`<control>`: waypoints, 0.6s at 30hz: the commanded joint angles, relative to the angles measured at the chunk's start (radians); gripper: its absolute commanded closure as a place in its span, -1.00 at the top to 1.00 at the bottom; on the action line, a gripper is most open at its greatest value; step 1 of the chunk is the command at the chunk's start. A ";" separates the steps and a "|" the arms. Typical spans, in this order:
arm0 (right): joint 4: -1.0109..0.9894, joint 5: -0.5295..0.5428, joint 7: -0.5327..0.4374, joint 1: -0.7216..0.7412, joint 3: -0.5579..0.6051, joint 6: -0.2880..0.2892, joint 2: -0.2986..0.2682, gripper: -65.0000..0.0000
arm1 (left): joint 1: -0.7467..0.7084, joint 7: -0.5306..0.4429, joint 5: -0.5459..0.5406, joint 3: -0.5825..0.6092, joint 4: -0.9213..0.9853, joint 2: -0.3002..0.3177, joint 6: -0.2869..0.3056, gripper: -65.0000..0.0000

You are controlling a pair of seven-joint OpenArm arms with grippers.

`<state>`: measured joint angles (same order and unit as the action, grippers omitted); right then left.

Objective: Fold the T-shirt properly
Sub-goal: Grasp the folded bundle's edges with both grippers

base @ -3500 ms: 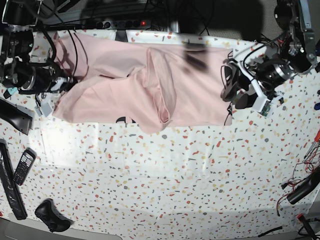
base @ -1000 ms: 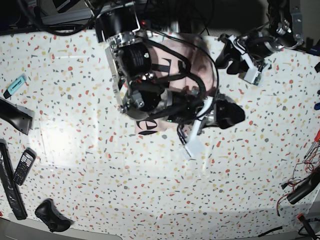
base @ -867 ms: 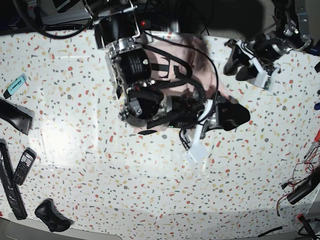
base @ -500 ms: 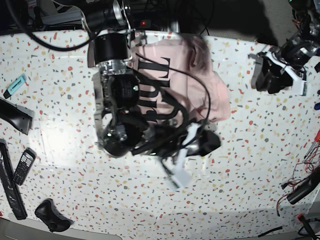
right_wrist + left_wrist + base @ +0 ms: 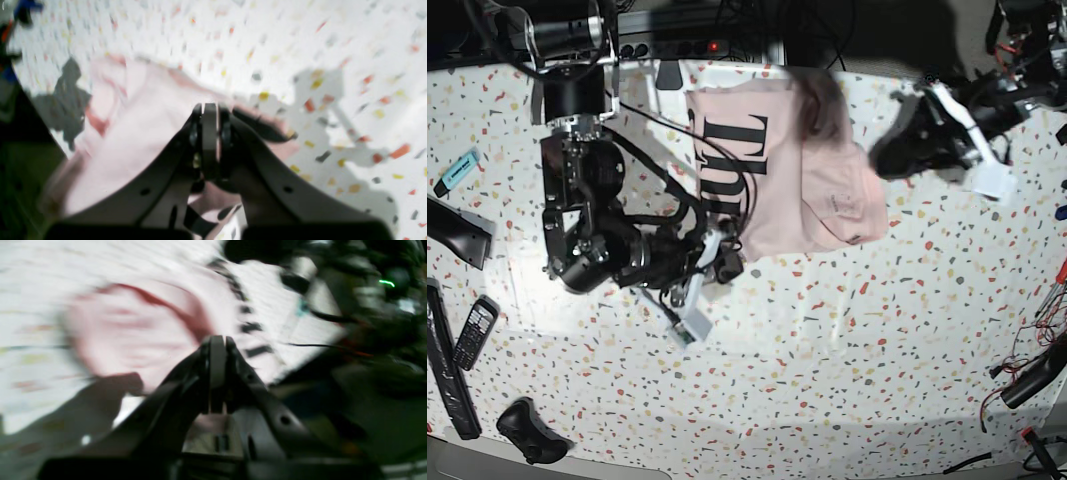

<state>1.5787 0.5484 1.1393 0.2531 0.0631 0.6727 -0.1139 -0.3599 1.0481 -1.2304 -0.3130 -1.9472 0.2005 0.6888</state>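
The pale pink cotton T-shirt (image 5: 802,165) lies folded at twelve o'clock on the speckled terrazzo table (image 5: 827,350), black serif letters "TU" showing. Left gripper (image 5: 217,340) and right gripper (image 5: 209,108) are both closed, empty.

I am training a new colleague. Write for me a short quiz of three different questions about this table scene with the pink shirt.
1. True or false: the big black lettering on the pale pink cotton T-shirt faces up.
2. Choose: the left hand and the right hand are (A) both shut and empty, (B) both shut on cloth, (C) both open.
3. Fill in: the small turquoise marker lies on the ______ speckled table.

Key
1. True.
2. A. Each wrist view shows the fingers pressed together with no cloth between them.
3. White.
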 commanded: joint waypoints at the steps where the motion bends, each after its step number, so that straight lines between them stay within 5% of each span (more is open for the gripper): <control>1: 0.005 -0.001 -0.025 0.019 -0.003 0.008 -0.014 -1.00 | -0.001 -0.012 -0.032 0.035 -0.016 0.008 0.009 -1.00; 6: -0.013 -0.003 -0.025 0.017 -0.003 0.008 -0.016 -1.00 | -0.003 -0.016 0.010 0.225 -0.016 0.007 0.009 -1.00; 11: -0.013 -0.003 -0.023 0.017 -0.002 0.008 -0.014 -1.00 | -0.003 -0.052 0.300 0.348 -0.014 0.008 0.009 -1.00; 18: -0.013 0.005 -0.011 0.015 -0.002 0.008 -0.014 -1.00 | -0.003 -0.229 0.712 0.340 0.023 0.037 -0.202 -1.00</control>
<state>1.5490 0.5293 1.1393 0.2432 0.0654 0.6739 -0.1246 -0.3676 0.8341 -0.4992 0.0277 -1.9118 0.2337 0.4786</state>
